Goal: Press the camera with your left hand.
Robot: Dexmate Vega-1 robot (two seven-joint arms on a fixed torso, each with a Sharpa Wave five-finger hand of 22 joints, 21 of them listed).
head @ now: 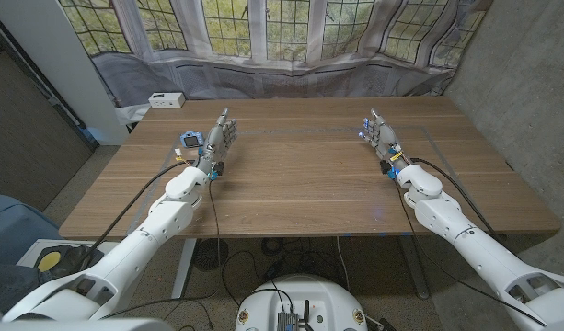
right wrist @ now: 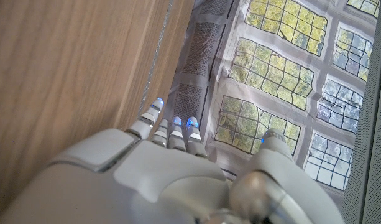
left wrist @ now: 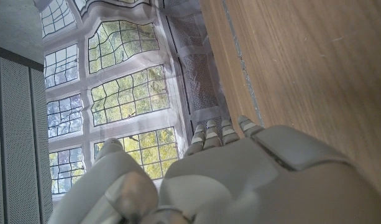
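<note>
The camera (head: pixel 189 142) is a small blue and white block on the wooden table (head: pixel 300 184), towards its left side. My left hand (head: pixel 222 135) stands just right of it, fingers held straight and pointing at the far edge, holding nothing. I cannot tell whether hand and camera touch. In the left wrist view the palm of that hand (left wrist: pixel 240 177) shows against bare wood and the window. On the table's right side my right hand (head: pixel 382 138) stands the same way, fingers straight and empty, and in its wrist view blue lights glow at the tips of the hand (right wrist: pixel 146 177).
A white box (head: pixel 166 99) lies at the table's back left corner. Bare wood stretches between the two hands. Behind the far edge hang a grey cloth and leaded windows (head: pixel 263 28). A concrete wall stands on the right.
</note>
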